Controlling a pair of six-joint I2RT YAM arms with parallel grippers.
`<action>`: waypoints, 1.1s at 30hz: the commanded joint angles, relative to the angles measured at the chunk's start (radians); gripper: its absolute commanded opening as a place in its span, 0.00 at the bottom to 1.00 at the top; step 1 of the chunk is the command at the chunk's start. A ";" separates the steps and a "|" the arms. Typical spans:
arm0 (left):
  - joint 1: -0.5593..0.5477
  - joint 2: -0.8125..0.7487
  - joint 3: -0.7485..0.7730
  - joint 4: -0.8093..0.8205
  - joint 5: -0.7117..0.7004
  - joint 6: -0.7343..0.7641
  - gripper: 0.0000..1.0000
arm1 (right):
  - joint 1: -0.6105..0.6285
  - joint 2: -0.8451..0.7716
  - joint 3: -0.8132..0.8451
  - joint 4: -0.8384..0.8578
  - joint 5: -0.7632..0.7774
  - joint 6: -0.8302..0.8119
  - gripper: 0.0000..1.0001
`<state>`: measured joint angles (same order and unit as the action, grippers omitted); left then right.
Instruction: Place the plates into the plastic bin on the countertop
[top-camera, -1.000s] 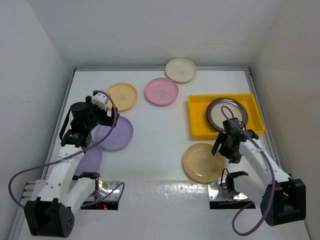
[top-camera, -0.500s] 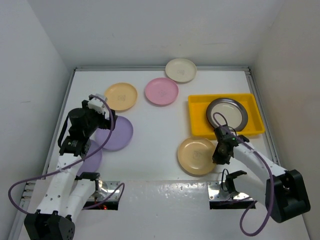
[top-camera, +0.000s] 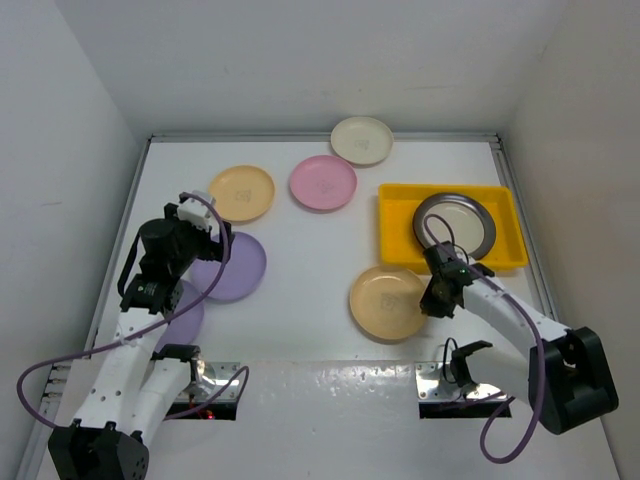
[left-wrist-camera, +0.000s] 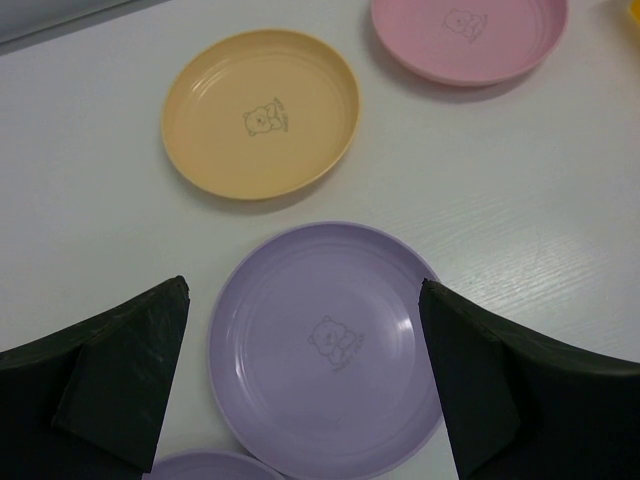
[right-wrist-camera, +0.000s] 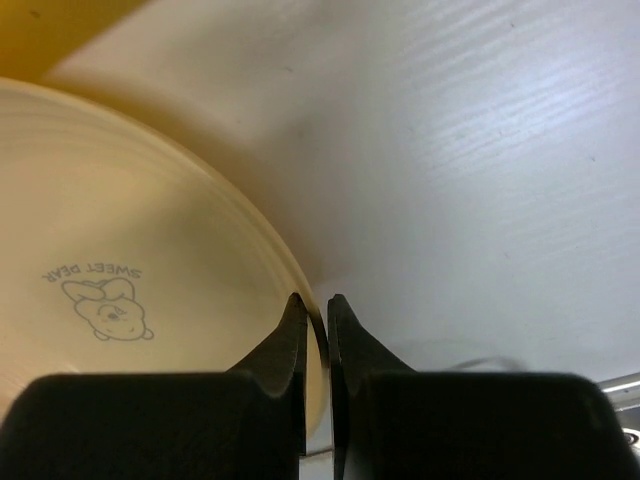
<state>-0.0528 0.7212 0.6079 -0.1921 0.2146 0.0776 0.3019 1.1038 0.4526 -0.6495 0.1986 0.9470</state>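
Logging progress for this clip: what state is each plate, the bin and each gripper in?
bin: one plate inside.
steel plate: in bin.
tan plate: gripped at rim, outside bin.
purple plate: on countertop, untouched.
second purple plate: on countertop, partly hidden.
yellow plate: on countertop.
pink plate: on countertop.
cream plate: on countertop.
left gripper: open, above purple plate.
right gripper: shut on tan plate.
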 joint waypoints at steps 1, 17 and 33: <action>-0.009 -0.022 -0.010 0.031 -0.011 0.008 0.97 | -0.012 0.021 0.040 0.077 0.081 0.024 0.00; -0.009 -0.003 -0.037 0.019 -0.020 0.008 0.97 | 0.130 -0.161 0.357 0.188 -0.072 -0.172 0.00; 0.016 0.104 0.067 -0.132 0.060 0.050 0.96 | -0.636 0.247 0.489 0.185 -0.117 -0.254 0.00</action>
<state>-0.0448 0.8131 0.6178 -0.3138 0.2596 0.1059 -0.2989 1.3144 0.9241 -0.5167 0.1646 0.7174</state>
